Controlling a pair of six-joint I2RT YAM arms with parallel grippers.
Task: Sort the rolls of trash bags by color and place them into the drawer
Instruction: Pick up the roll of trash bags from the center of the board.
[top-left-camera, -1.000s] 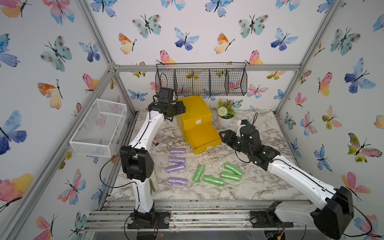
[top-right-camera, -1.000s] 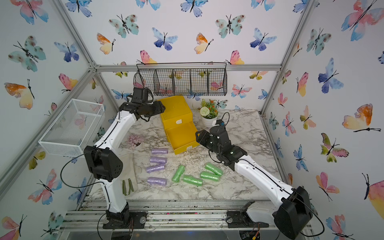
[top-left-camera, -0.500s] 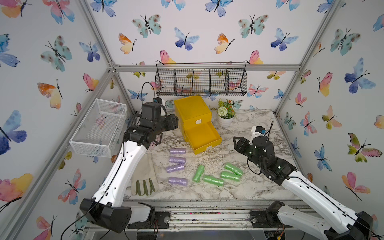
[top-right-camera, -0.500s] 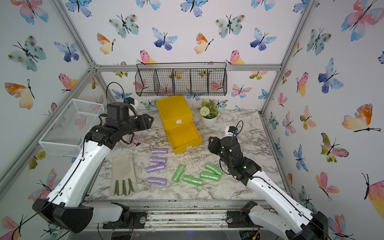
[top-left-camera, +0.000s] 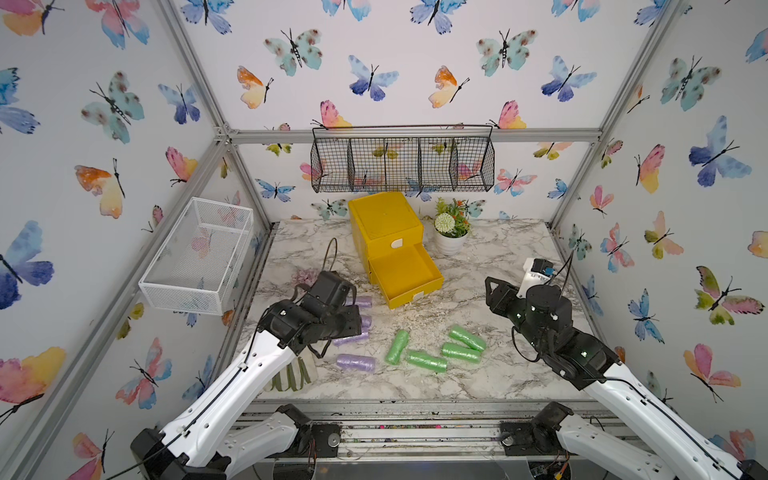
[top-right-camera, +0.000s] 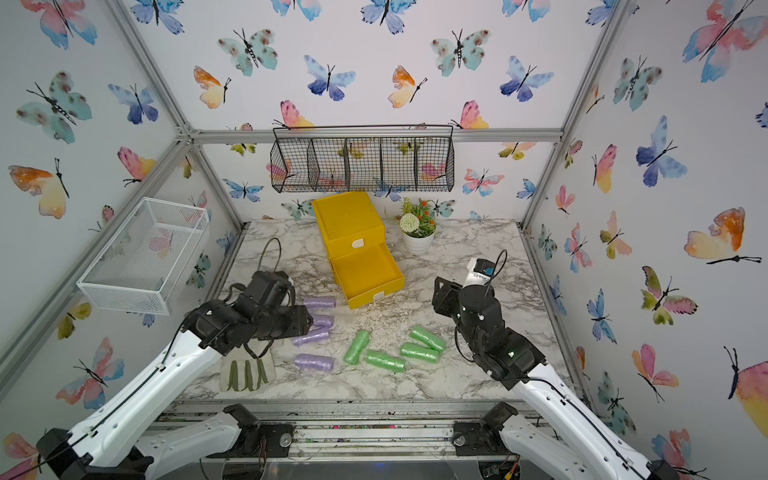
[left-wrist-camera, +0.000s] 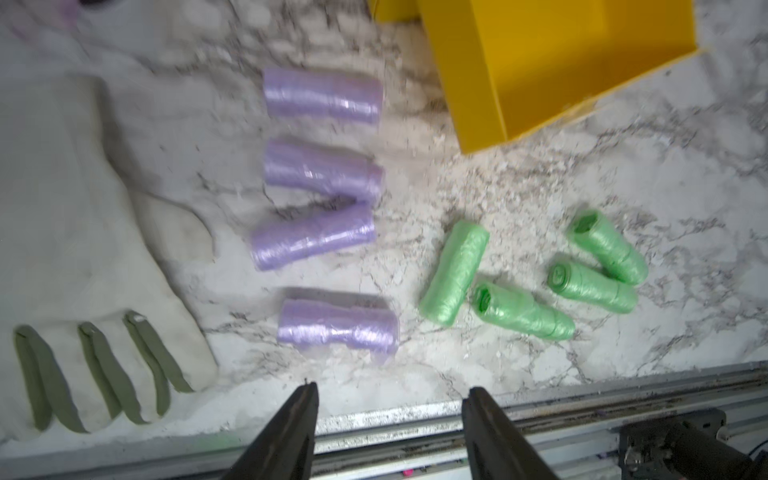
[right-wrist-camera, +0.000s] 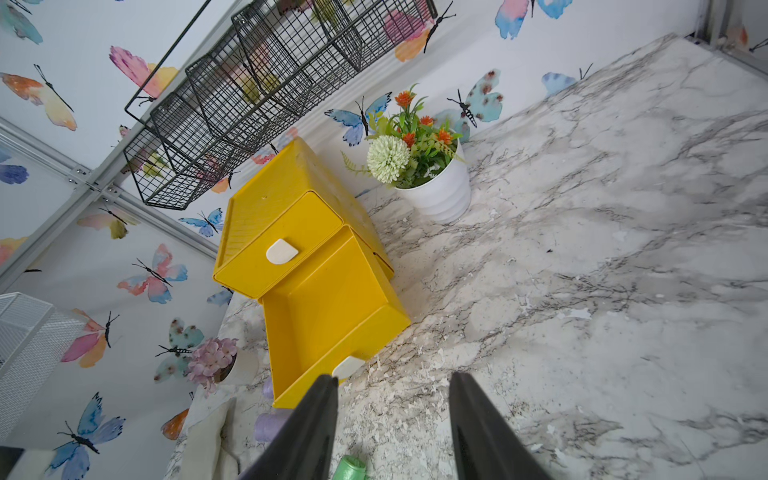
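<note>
Four lilac rolls (left-wrist-camera: 322, 170) in column on worktop (top-left-camera: 490, 245), left of centre. Four green rolls (left-wrist-camera: 455, 272) clustered near front edge, centre. Yellow drawer chest (top-left-camera: 384, 222) at rear edge, one drawer (top-left-camera: 405, 274) pulled out toward rolls. Left gripper (left-wrist-camera: 390, 386) over lilac column, fingers apart, nothing between. Right gripper (right-wrist-camera: 392, 376) over right side, fingers apart, nothing held. Glove (top-right-camera: 245, 374) at front-left corner.

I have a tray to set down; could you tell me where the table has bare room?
Free: the back-right marble between the plant pot and the right wall, and the front strip between the green rolls and the rail. Crowded: front left, with purple rolls, glove, left gripper.
</note>
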